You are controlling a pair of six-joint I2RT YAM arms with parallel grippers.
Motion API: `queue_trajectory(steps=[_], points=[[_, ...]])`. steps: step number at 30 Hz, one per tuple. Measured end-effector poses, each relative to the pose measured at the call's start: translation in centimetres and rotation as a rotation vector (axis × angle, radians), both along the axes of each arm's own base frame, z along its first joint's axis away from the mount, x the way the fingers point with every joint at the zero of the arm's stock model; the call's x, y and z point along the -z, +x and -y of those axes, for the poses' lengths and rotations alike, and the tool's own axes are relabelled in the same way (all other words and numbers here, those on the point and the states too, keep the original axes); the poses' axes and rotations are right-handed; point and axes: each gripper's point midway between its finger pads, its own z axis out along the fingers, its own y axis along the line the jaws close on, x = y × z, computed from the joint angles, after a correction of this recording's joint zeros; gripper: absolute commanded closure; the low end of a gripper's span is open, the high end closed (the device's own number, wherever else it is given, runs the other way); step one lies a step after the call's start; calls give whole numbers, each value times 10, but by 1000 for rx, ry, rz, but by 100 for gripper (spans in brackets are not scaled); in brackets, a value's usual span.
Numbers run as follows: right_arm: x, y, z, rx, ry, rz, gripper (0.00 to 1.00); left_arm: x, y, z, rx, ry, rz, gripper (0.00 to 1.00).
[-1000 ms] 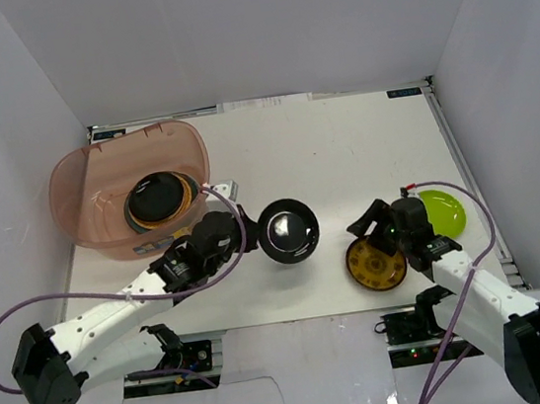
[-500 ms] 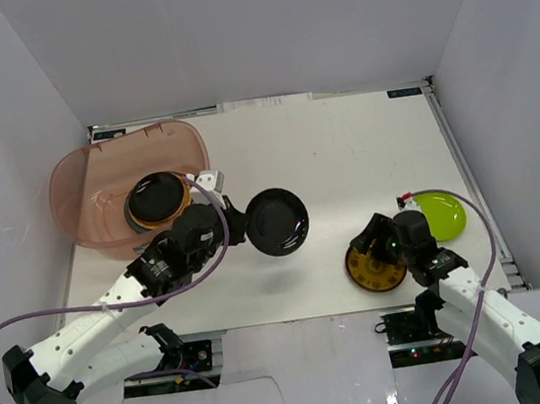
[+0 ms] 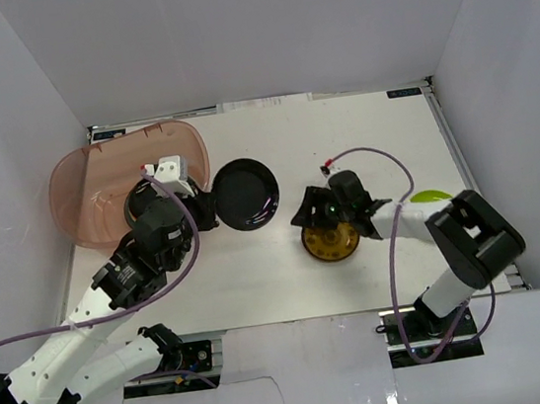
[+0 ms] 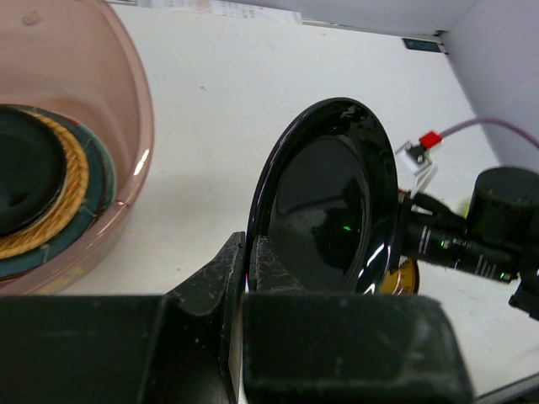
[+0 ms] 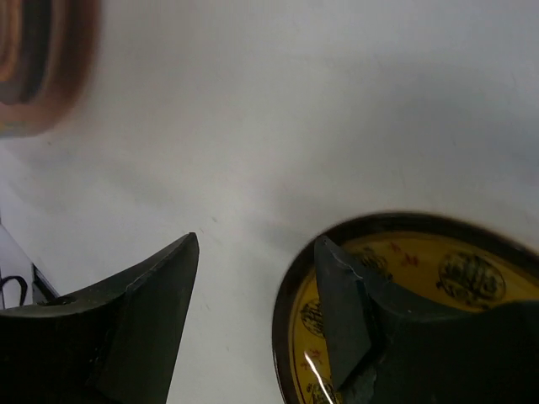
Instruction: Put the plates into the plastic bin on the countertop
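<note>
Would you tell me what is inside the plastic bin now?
The plastic bin holds a stack of plates: a dark one on top, woven tan and teal rims beneath. Anything lower is covered.

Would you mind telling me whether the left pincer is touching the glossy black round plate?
Touching. The left wrist view shows the left pincer clamped on the rim of the glossy black round plate, one finger against each face.

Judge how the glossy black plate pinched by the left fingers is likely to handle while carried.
The black plate shows no sag though held tilted by its rim alone, so probably rigid. Its mirror-like sheen suggests a slick surface that could pivot or slip in the narrow pinch of the left fingers. Material is unclear; if ceramic, a drop might chip it.
</note>
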Motion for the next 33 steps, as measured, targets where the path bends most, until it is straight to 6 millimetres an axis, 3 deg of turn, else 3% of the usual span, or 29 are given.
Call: queue_trajectory(steps=[3, 5, 8, 11, 13, 15, 18, 20, 22, 23, 28, 33], points=[[-31, 38, -32, -55, 49, 86, 33, 6, 10, -12, -57, 26, -14, 100], [-57, 47, -40, -80, 70, 163, 29, 10, 20, -22, -97, 35, -27, 100], [-94, 37, -26, -77, 77, 276, 28, 14, 35, -31, -134, 32, -48, 100], [-116, 16, 6, -9, 68, 370, 32, 12, 56, -35, -152, 15, -74, 100], [-108, 3, 40, 81, 40, 382, 34, 6, 75, -42, -170, -12, -85, 100], [-80, -6, 74, 181, -6, 339, 34, -1, 94, -58, -200, -52, -94, 100], [-23, -24, 116, 292, -102, 212, 29, -4, 121, -109, -280, -157, -117, 100], [6, -39, 127, 299, -163, 118, 28, 1, 131, -158, -367, -244, -135, 100], [15, -40, 128, 299, -179, 87, 29, 13, 134, -199, -472, -298, -155, 100], [15, -38, 128, 303, -180, 84, 36, 20, 134, -208, -493, -320, -172, 100], [20, -23, 118, 311, -116, 70, 55, 64, 132, -218, -516, -396, -290, 100], [25, -12, 105, 307, -53, 47, 85, 88, 131, -233, -588, -368, -335, 100]])
